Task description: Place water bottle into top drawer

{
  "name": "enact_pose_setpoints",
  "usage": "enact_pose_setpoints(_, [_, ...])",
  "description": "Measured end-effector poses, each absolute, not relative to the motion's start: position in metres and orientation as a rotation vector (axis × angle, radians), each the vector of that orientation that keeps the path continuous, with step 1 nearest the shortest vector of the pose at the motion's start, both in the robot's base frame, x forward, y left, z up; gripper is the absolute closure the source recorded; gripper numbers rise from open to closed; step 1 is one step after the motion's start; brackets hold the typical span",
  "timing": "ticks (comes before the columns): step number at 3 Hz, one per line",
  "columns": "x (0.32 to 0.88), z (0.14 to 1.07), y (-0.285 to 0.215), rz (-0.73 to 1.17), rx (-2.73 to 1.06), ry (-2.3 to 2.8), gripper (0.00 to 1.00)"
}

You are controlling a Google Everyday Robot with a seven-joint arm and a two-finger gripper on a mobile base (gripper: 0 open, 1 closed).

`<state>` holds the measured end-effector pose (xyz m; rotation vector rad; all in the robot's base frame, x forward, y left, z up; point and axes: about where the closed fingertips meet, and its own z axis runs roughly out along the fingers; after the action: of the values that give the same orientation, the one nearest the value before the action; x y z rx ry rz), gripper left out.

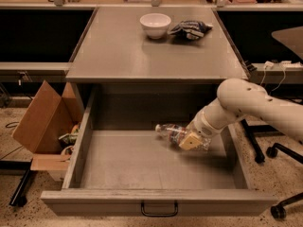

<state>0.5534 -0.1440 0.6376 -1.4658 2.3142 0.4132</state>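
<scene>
In front of the gripper (191, 140), the top drawer (159, 198) stands pulled open, a black handle (159, 208) on its front panel. The gripper sits low inside the drawer's right half, clamped on the water bottle (171, 131), held nearly level, cap pointing away from the arm (236, 103) (whether it touches the drawer floor is unclear). The arm reaches in from the right, bending down over the side wall. Beyond the gripper, a white bowl (155, 24) and a dark bag (189, 29) sit on the tabletop (118, 56).

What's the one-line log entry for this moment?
gripper: inside drawer, right side, holding bottle | bottle: near-horizontal, cap left | drawer: open
</scene>
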Motion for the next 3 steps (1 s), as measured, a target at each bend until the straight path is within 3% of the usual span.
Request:
enact_pose_setpoints(1, [0.552, 0.622, -0.159, 0.436, -1.379, 2.341, 0.67])
enact_pose_setpoints(3, [0.555, 0.631, -0.158, 0.449, -1.358, 2.308, 0.2])
